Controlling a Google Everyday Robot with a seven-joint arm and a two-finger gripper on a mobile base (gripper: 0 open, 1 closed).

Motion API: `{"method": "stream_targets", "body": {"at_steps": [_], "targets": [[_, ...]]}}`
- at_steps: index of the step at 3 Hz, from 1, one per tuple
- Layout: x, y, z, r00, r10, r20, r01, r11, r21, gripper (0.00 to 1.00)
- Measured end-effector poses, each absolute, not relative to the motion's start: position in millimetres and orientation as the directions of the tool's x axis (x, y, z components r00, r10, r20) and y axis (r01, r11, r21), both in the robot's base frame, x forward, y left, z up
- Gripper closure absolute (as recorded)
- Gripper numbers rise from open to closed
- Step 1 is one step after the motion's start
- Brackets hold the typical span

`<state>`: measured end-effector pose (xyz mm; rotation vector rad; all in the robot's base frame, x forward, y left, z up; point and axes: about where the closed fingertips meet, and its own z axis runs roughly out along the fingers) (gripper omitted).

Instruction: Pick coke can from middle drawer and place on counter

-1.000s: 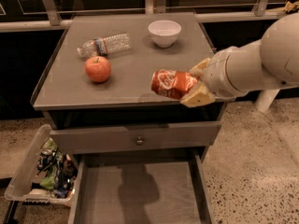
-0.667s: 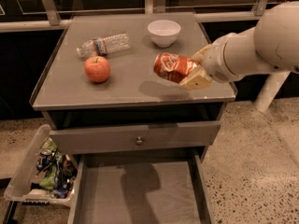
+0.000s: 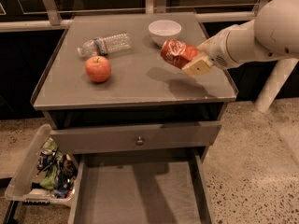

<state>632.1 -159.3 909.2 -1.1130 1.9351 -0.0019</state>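
Note:
My gripper (image 3: 189, 59) is shut on the coke can (image 3: 176, 53), a red can with white script, held tilted on its side above the right part of the counter (image 3: 135, 85). Its shadow falls on the counter just below. The white arm reaches in from the right. The middle drawer (image 3: 140, 192) stands pulled open at the bottom, its bare grey floor showing.
On the counter are a red apple (image 3: 98, 69), a plastic water bottle (image 3: 105, 44) lying on its side and a white bowl (image 3: 164, 31). A drawer front with a round knob (image 3: 139, 141) sits above the open drawer. A clear bin of items (image 3: 44, 169) stands at the lower left.
The arm has carried the coke can back, from over the counter's front right edge to above its right part, nearer the white bowl.

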Motion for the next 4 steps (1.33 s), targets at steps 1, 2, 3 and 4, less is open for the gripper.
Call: {"method": "stream_targets", "body": {"at_steps": [1, 2, 3, 4], "targets": [[654.3, -149.0, 900.0, -0.209, -0.644, -0.736, -0.717, 0.612, -0.332, 1.00], [672.6, -131.1, 885.8, -0.198, -0.598, -0.777, -0.758, 0.596, -0.266, 1.00], [681.7, -112.6, 868.6, -0.194, -0.578, -0.793, -0.800, 0.561, -0.214, 1.00], [683.1, -106.9, 857.8, -0.202, -0.583, -0.787, -0.818, 0.542, -0.192, 1.00]]}}
